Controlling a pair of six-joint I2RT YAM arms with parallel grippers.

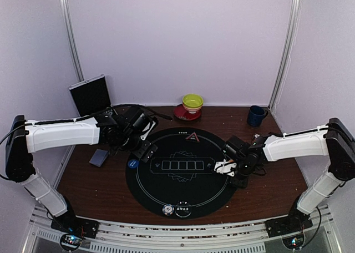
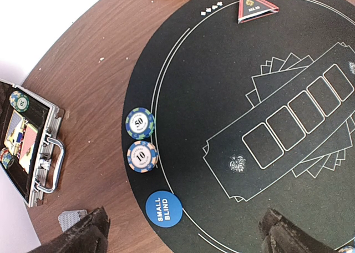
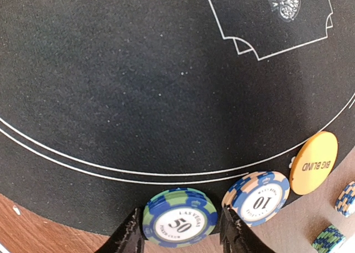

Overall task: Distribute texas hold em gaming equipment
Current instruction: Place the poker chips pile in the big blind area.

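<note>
Now the right gripper (image 3: pixel 178 232) sits half open around a green 50 chip (image 3: pixel 178 218), with a 10 chip (image 3: pixel 256 198) just beside it; the left gripper (image 2: pixel 186 233) is wide open and empty.

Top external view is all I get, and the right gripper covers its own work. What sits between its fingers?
Observer: A green-and-blue 50 chip lies at the edge of the mat, between the fingers of the right gripper. Whether they pinch it, I cannot tell.
Operator: Anything beside it?
Observer: An orange-and-blue 10 chip, then an orange Big Blind button.
Operator: And the blue disc near the left gripper?
Observer: It reads Small Blind.
</note>
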